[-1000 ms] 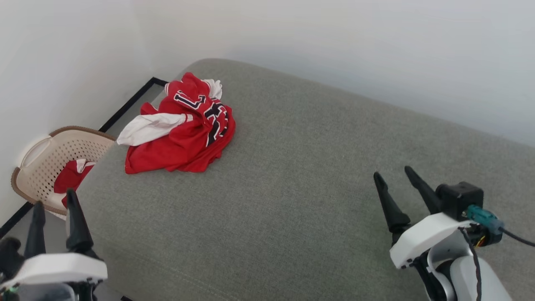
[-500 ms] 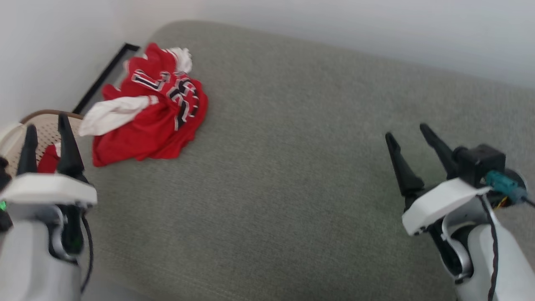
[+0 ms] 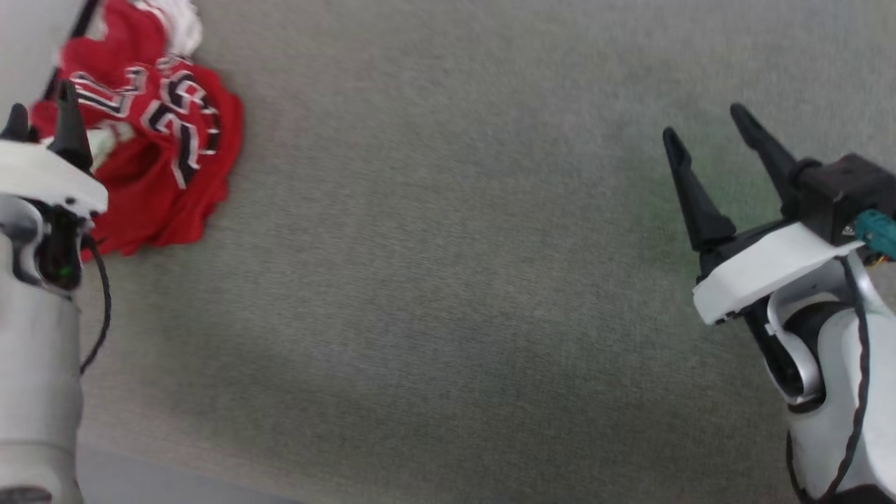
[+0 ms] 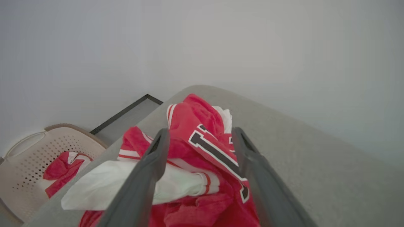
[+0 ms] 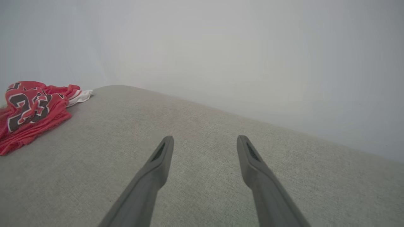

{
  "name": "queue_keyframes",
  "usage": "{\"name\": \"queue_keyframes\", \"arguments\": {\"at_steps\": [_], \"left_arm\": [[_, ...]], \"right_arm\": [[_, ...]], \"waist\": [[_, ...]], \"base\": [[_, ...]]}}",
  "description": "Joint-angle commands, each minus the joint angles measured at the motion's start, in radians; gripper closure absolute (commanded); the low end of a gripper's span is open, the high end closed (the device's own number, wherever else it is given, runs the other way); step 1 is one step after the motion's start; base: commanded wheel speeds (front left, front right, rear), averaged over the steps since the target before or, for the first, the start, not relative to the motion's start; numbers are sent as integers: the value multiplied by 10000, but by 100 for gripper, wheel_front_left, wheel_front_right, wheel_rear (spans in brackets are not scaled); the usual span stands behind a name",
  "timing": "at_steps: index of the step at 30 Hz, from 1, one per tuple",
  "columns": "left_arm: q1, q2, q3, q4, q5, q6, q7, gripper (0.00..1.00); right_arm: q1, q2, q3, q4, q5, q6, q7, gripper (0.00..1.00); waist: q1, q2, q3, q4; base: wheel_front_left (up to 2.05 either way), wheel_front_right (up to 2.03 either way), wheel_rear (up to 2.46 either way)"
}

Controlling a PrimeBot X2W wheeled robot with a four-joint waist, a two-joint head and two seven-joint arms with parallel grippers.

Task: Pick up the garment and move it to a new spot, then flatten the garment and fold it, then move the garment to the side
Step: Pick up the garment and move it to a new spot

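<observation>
Grey cushion (image 3: pixel 448 294), crumpled garment (image 3: pixel 178 150) cut off top-left, left gripper (image 3: pixel 40 110) spread, seemingly above it, right gripper (image 3: pixel 703 122) spread, empty

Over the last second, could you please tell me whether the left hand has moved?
Yes. Though the camera tilted too, against the garment lying on the cushion, the left hand has advanced from well short of it to its edge.
</observation>
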Motion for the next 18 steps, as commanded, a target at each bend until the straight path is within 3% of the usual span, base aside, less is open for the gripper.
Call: {"name": "queue_keyframes", "arguments": {"at_steps": [1,9,12,18], "left_arm": [[-396,119,-86,454,-17,-31,233,0],[-1773,331,-250,2952,-386,-6,2742,0],[-1775,242,-281,3406,-565,134,4165,0],[-1459,-71,-451,3706,-596,424,5844,0]], "right_arm": [[-185,-17,37,-127,-52,-3,73,0],[-421,-177,33,-711,-173,-3,514,0],[-377,-204,42,-941,-198,-3,660,0],[-275,-209,17,-1202,-225,-3,860,0]], "waist": [[0,0,640,-444],[0,0,1389,-896],[0,0,1529,-999],[0,0,1625,-1083]], "base": [[0,0,0],[0,0,0],[0,0,0],[0,0,0]]}}
